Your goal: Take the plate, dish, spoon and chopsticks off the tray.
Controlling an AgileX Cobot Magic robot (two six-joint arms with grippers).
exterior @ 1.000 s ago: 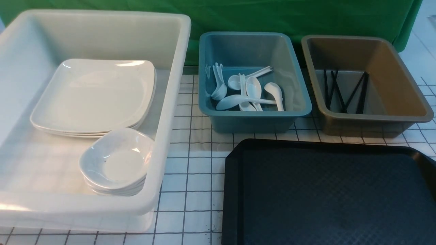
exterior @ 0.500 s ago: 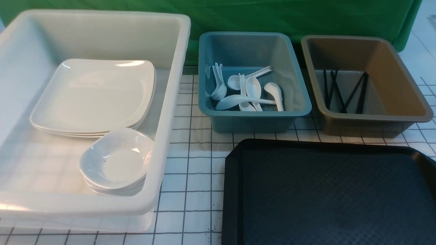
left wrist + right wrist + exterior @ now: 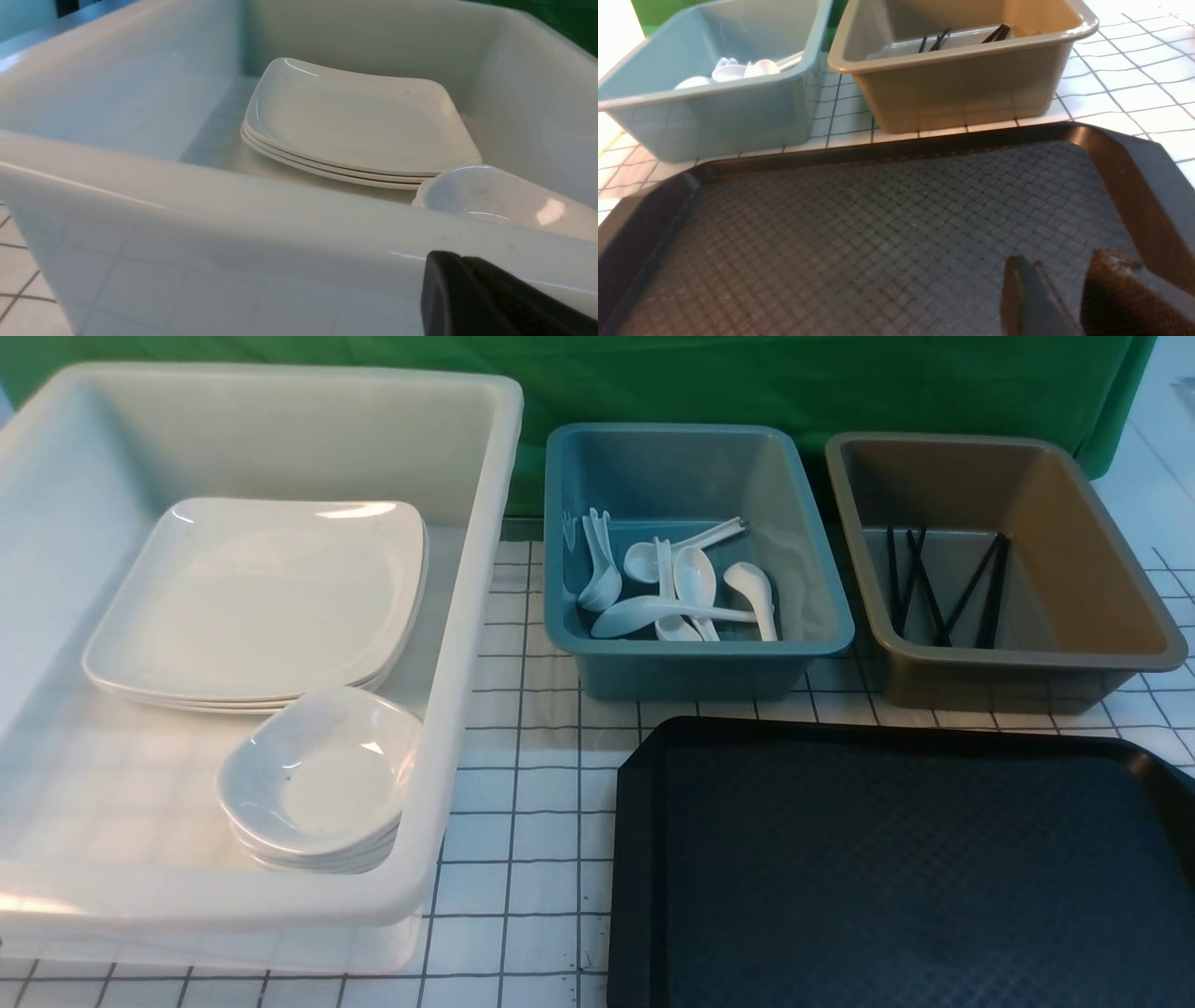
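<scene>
Tray (image 3: 896, 868) is sitting nearest the robot, right of centre on the gridded table (image 3: 523, 784), its diamond-textured floor showing bare in both the front and right wrist views. Right gripper (image 3: 1057, 298) is hanging well above the tray's near right part, jaws standing apart with a gap between the two dark fingers (image 3: 1020, 298), nothing between them. Neither arm is showing in the front view.

Left gripper (image 3: 486, 298) is showing only as one dark mass in the left wrist view, just outside the near wall of the white tub (image 3: 467, 644); jaws are pressed together, gripping nothing seen.

Tub is occupying the left side of the table. Dishes (image 3: 317, 784) are lying stacked in its near right corner, small and bowl-like. Plate (image 3: 261, 597) is resting behind them, topmost of a stack of three, its near right corner lying partly behind the dishes' rim.

Blue bin (image 3: 695, 658) is standing beyond the tray's left end, apart from it. Spoons (image 3: 681, 593) are lying jumbled inside, several crossing one another; which one is the task's spoon cannot be told.

Brown bin (image 3: 1004, 663) is standing right of the blue bin, also apart from the tray. Chopsticks (image 3: 943, 583) are lying on its floor in crossed pairs.

Green cloth (image 3: 747, 383) is hanging at the back.
</scene>
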